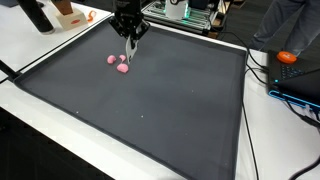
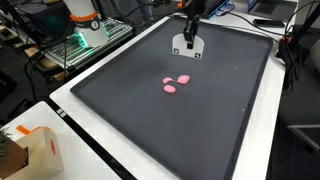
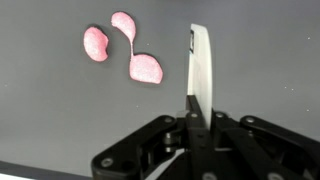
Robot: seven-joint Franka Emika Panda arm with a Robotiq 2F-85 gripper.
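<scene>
The gripper [image 3: 196, 113] points down at the black mat [image 3: 260, 60]. Its two black fingers [image 3: 202, 70] are closed on a flat white scraper. There is nothing else between them.

Three pink bits [image 3: 147, 68] lie flat on the mat in a small bunch. In the wrist view they are all on the left of the scraper. The closest bit is near the scraper but does not touch it. It is egg-shaped and leans a little. The top bit has a thin tail that bends down to it. The third bit lies further left.

In both exterior views the gripper [image 1: 129, 52] [image 2: 188, 45] is near the far edge of the mat [image 1: 180, 100] [image 2: 220, 110], and in the second the pink bits [image 1: 118, 63] [image 2: 176, 84] lie in front of the scraper with a clear gap. I cannot tell if the scraper touches the mat.
</scene>
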